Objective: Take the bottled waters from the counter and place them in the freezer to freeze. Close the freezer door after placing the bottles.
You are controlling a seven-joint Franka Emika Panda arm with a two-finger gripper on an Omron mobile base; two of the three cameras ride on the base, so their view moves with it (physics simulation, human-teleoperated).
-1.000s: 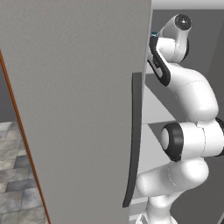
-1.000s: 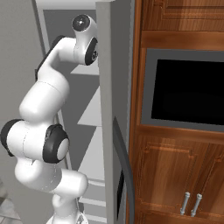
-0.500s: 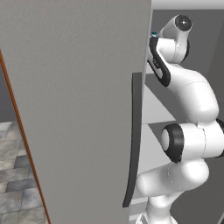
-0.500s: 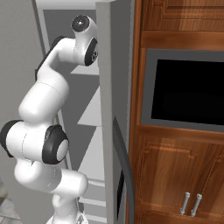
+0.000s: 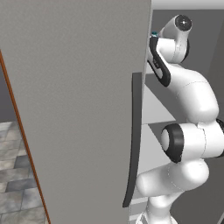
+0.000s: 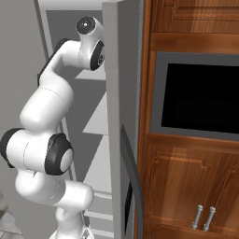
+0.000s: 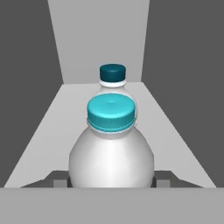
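Hand view: hand (image 7: 112, 183) gripping bottle (image 7: 111, 153)

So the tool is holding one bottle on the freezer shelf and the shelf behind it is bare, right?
Not quite. The tool does hold the near bottle on the freezer shelf, but the hand view shows a second bottle standing upright behind it.

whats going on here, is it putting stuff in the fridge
Yes. The white arm reaches past the open freezer door into the freezer, next to the black wall oven. In the hand view the end effector is shut on a bottled water over a pale shelf; whether it rests on that shelf cannot be told. A second bottle already stands upright farther back. The door is not closed yet.
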